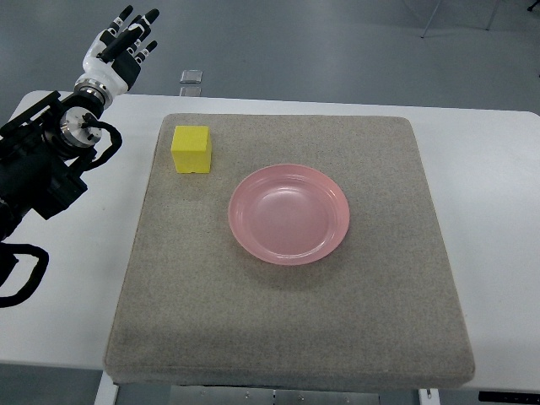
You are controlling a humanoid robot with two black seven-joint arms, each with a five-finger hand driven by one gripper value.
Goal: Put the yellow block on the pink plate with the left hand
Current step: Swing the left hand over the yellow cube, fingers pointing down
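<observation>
White bench (506,186) fills most of the frame, grey floor (337,42) along the top. Grey mat (278,337) covers the bench middle, from upper centre down to the bottom edge. Left arm (38,169), black with a silver wrist joint, comes in at the left edge and reaches up toward the upper left corner. Pink plate (289,213) sits at frame centre on the mat, upright, nothing in it. Left hand (122,46), white and black, is in the upper left corner, past the bench's far edge and over the floor; fingers extended and loosely spread, released, grasping nothing. Yellow block (191,148) rests on the mat near its upper left corner, up and left of the plate, clear gap between them, not touching. Block is right of and below the hand, well apart from it. Small clear square thing (191,77) lies on the floor just above the bench edge, upper left of centre; can't tell what it is.
</observation>
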